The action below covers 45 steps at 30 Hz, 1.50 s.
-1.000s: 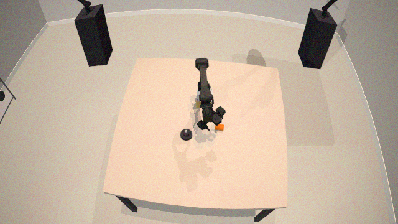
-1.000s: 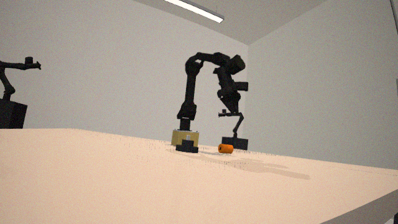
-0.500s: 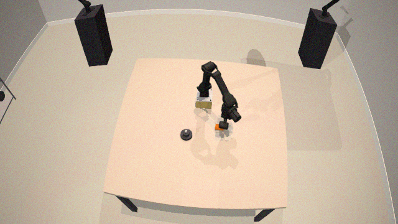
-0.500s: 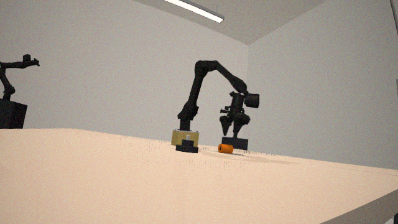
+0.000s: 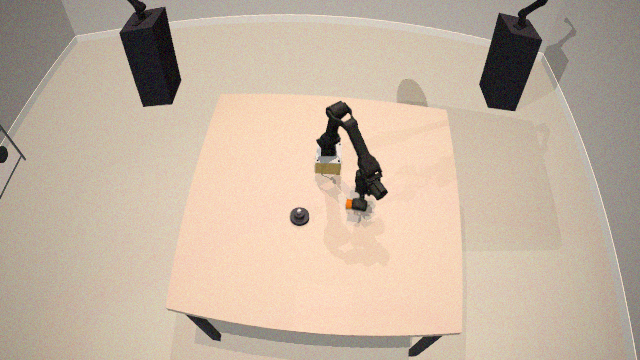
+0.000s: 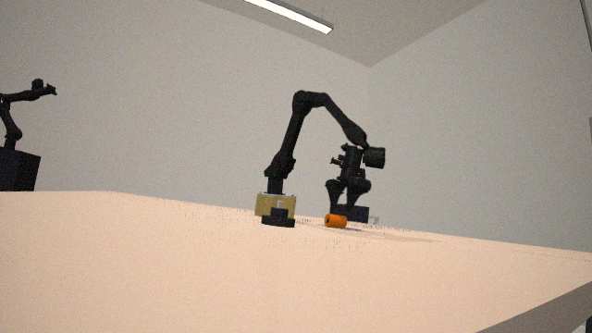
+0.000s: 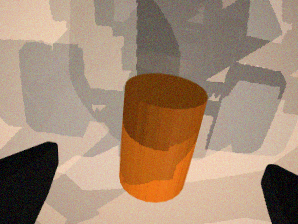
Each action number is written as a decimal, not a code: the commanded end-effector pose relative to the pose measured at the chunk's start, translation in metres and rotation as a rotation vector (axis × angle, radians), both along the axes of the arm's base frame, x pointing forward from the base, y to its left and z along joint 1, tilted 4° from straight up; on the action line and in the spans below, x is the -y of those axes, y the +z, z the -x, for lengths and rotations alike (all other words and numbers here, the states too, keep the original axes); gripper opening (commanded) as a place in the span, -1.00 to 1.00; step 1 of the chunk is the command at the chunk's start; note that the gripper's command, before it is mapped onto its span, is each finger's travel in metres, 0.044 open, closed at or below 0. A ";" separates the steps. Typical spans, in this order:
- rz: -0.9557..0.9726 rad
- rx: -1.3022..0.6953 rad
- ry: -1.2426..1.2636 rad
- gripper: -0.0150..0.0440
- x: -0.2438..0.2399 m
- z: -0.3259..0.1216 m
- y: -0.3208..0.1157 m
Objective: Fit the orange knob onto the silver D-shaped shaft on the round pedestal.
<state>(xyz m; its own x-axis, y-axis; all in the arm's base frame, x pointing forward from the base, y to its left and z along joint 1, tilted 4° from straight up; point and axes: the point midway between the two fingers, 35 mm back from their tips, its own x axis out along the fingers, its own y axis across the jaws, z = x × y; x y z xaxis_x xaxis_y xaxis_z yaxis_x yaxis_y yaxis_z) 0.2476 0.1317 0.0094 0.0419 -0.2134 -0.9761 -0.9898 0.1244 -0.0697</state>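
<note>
The orange knob (image 5: pixel 349 204) (image 6: pixel 336 221) (image 7: pixel 155 167) lies on its side on the table. In the exterior view a dark hole shows in its left end, facing the pedestal side; the flat in the hole cannot be made out. The end face seen in the wrist view is plain. My gripper (image 5: pixel 360 202) (image 6: pixel 341 206) (image 7: pixel 166 166) is open and points down just above the knob, which shows between the fingertips in the wrist view, with space on both sides. The round dark pedestal (image 5: pixel 299 220) (image 6: pixel 277 222) stands left of the knob, its silver shaft (image 5: pixel 299 210) (image 6: pixel 280 203) upright and bare.
The arm's base block (image 5: pixel 328 168) (image 6: pixel 264 204) stands behind the pedestal and knob. The table's front edge (image 5: pixel 320 333) is far from them. Two black stands (image 5: pixel 152 65) (image 5: pixel 510 67) with other arms are beyond the table.
</note>
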 end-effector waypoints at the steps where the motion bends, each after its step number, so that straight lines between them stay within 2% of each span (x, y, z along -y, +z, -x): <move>1: 0.007 -0.005 0.005 1.00 0.002 0.001 -0.007; 26: 0.008 -0.005 0.005 1.00 0.005 -0.001 -0.045; 34: 0.008 -0.005 0.005 0.32 0.005 -0.001 -0.045; 42: 0.008 -0.005 0.005 0.32 0.005 -0.001 -0.045; 45: 0.008 -0.005 0.005 0.25 0.005 -0.001 -0.045</move>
<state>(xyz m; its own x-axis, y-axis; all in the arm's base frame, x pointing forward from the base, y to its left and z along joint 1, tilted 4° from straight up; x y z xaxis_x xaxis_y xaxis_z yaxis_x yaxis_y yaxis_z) 0.2487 0.1270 -0.0357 0.0364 -0.2178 -0.9753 -0.9902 0.1240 -0.0646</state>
